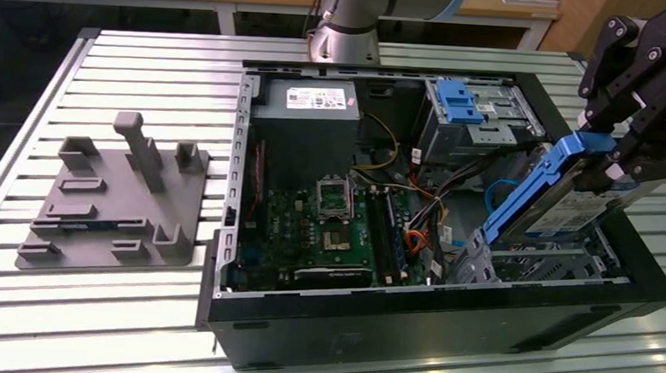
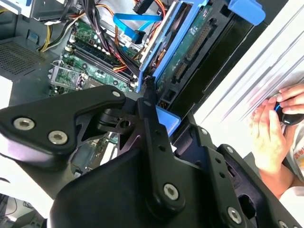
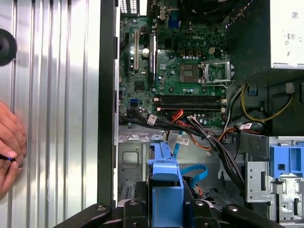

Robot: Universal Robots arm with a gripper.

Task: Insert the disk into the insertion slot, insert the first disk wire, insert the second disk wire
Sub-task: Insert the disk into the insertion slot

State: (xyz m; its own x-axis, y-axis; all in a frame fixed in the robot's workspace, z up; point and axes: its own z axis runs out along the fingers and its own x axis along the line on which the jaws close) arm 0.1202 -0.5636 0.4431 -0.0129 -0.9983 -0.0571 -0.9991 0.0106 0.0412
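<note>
Status: your gripper is clamping its fingers on the upper end of the disk, gripping the blue carrier at the upper right of the exterior view. The disk is hanging from the fingers, clear of the table.

Position: the disk is sitting over the lower right corner of the open computer case and is tilting steeply. Its long axis is running from the gripper at the upper right down toward the lower left of the frame. The label face is showing toward the camera.

Key relation: the insertion slot is lying below the gripper and a little toward the frame's left, just beneath the disk's lower end. That end is coming down at the slot's top edge. You cannot tell whether it is touching the metal or hovering just beside it. The disk's axis is leaning well off the slot's flat floor, so by my judgement the two are not lined up and the disk is not seated.

In the first wrist view the carrier is reaching out from between the fingers over the silver sheet metal of the insertion slot.

Wires: the connector edge is showing bare in the second wrist view, so both wire steps are reading as not done. A blue ribbon cable is lying loose just beside the carrier.

Other: the grey bay with the blue tab is sitting well apart, in the upper middle of the exterior view. A person's hands are resting on the table outside the case.
</note>
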